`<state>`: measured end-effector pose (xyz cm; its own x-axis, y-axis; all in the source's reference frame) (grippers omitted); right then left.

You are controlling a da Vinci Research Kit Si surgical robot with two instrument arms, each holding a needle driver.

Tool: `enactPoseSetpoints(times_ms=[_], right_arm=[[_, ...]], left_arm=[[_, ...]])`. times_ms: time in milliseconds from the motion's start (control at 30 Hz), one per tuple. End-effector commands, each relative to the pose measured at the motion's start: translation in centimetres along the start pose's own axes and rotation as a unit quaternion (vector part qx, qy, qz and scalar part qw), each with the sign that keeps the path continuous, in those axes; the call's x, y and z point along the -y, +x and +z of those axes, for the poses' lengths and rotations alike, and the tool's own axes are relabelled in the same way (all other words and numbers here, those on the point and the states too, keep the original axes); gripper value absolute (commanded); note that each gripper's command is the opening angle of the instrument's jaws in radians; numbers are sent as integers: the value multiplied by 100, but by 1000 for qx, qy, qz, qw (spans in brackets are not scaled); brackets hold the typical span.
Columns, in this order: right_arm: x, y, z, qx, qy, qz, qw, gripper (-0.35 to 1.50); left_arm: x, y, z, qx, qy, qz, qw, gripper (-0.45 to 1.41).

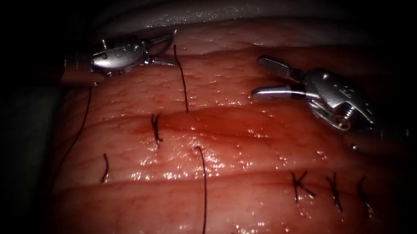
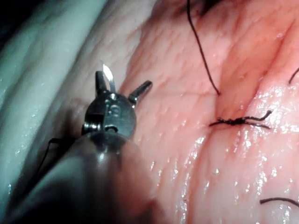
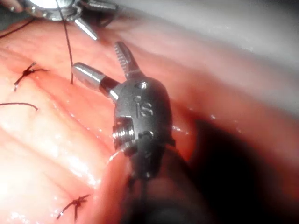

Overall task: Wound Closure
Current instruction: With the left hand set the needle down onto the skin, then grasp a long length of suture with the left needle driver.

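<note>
My left tool [image 1: 169,50] hovers over the far left of the tissue [image 1: 242,206], jaws open and holding nothing; its open jaws [image 2: 126,78] stand apart from the thread. A dark thread strand [image 1: 182,81] rises from the tissue at the far edge of the cut [image 1: 245,120], its upper end near the left tool's tips. A second strand [image 1: 204,191] leaves the near edge and trails toward the front. My right tool [image 1: 260,77] hangs over the cut's right part, jaws [image 3: 96,58] wide open and holding nothing.
A knotted stitch [image 1: 156,129] crosses the cut at its left end. Three tied stitches [image 1: 301,185] sit in a row at the lower right, and a short stitch [image 1: 105,169] at the lower left. Another thread [image 1: 83,122] runs down the tissue's left side. Red fluid wets the cut.
</note>
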<state>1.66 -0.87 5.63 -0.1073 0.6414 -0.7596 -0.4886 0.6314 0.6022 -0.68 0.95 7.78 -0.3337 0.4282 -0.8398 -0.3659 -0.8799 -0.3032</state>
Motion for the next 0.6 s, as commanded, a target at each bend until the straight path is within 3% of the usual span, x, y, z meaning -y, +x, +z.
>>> enactPoseSetpoints(times_ms=[33,100,300,400,600], right_arm=[[0,-8,8,0,1,-1,1000,91],[0,-11,9,-1,1,-2,1000,89],[1,-18,10,-1,1,-6,1000,81],[1,-19,10,0,1,-6,1000,79],[1,-19,9,0,2,-6,1000,78]], left_arm=[[-1,2,3,-1,-2,0,1000,71],[-5,9,-6,-2,-5,-2,1000,84],[-16,30,-53,-15,10,7,1000,99],[-22,33,-68,-22,18,18,999,99],[-71,40,-119,-38,12,92,995,76]])
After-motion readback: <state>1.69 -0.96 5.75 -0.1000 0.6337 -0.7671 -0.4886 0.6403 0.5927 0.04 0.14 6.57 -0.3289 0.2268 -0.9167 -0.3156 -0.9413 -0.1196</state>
